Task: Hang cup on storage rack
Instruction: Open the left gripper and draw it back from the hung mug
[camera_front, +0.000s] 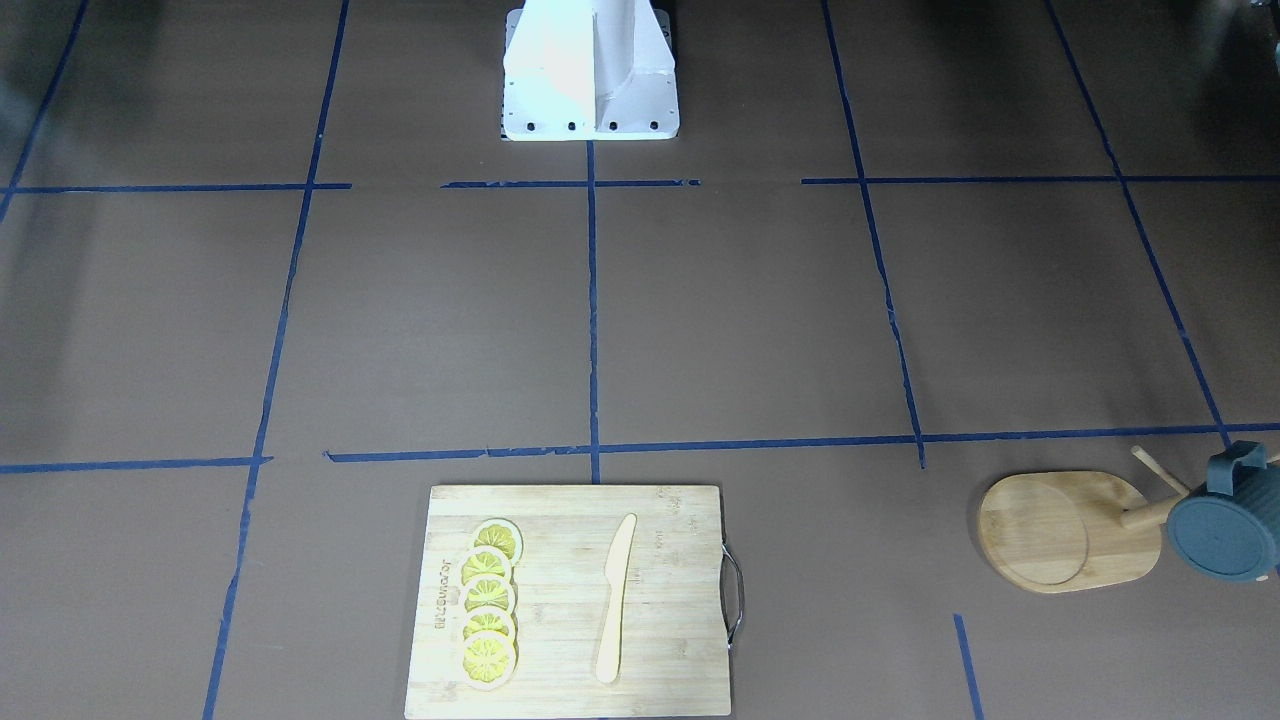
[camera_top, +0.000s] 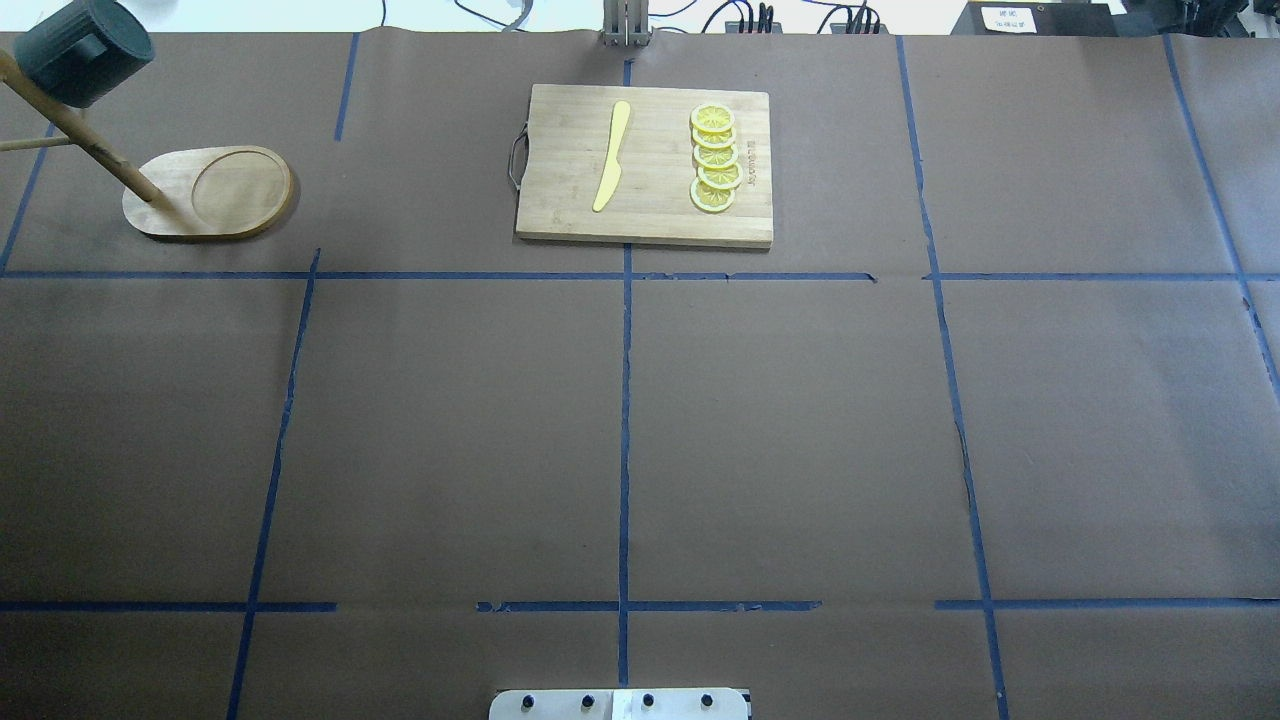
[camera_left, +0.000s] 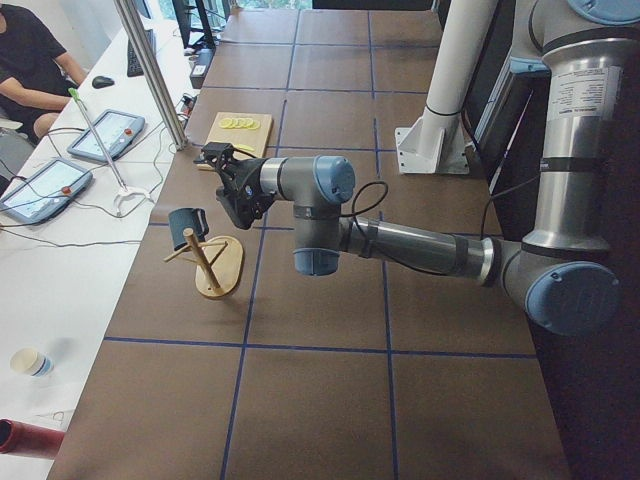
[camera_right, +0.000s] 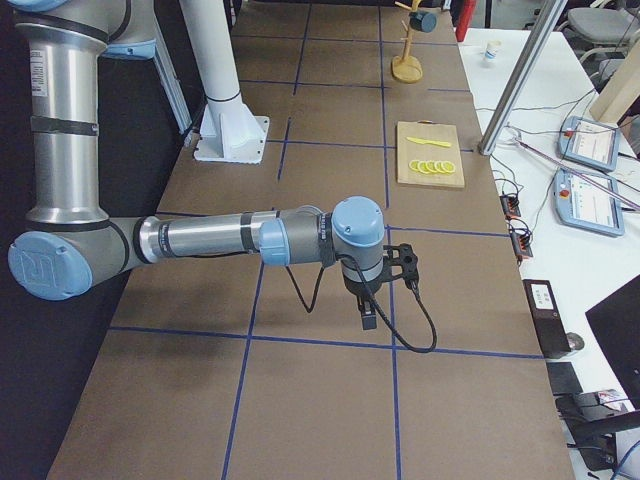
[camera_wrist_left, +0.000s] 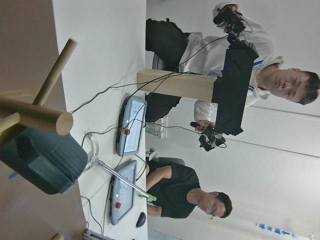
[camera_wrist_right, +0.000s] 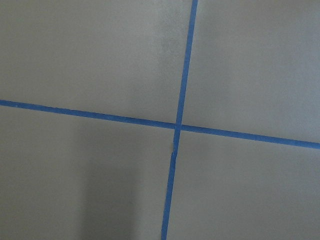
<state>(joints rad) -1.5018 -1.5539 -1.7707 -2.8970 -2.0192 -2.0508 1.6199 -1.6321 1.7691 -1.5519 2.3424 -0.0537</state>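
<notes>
Cup hangs on a rack peg, ten o'clock on the table overhead. Hanging looks done, I judge. Left claw hovers near; next, back off without nudging. For it and the right claw, apart or together, I cannot tell.

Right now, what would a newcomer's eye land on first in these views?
First, the dark cup, hanging on a peg of the storage rack at the table's far left corner from the robot, with the left gripper close by. Next, the cutting board at the middle of the far edge, carrying a row of lemon slices and a pale knife.
</notes>
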